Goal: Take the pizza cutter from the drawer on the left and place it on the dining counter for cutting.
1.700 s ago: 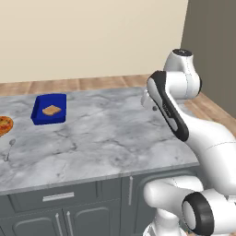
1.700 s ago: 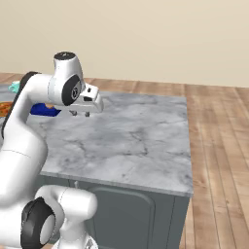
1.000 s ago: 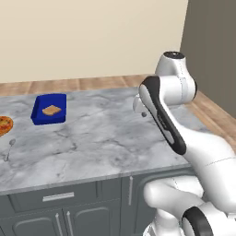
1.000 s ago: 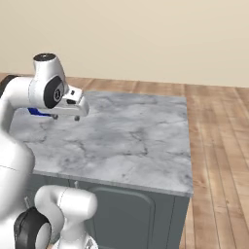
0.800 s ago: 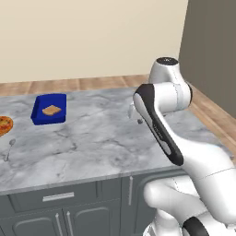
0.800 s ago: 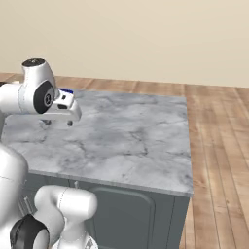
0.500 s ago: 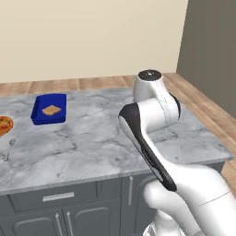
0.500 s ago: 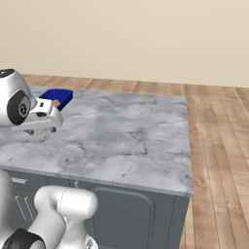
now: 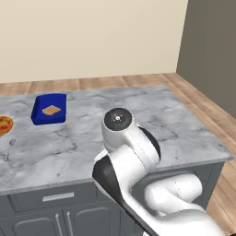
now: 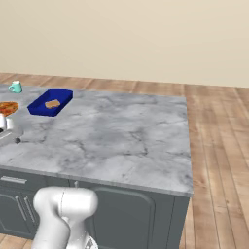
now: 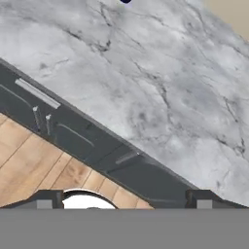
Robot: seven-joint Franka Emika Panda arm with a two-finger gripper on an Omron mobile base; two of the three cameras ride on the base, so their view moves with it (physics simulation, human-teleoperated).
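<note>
Ahead of the gripper (image 11: pixel 124 200) and to its left, the drawer (image 11: pixel 22 97) is shut flat in the cabinet front, its silver bar handle (image 11: pixel 37 92) untouched. I cannot tell where the pizza cutter lies. The dark fingertips (image 11: pixel 44 199) stand wide apart with nothing between them (my white base, wood floor and the dark cabinet front lie below). Beyond the hand, the dining counter (image 11: pixel 160 73) spreads its veined marble, and at its far side sits a blue tray (image 9: pixel 49 109) holding a tan piece of food.

The drawer (image 9: pixel 57 197) front is cut by the left edge.
</note>
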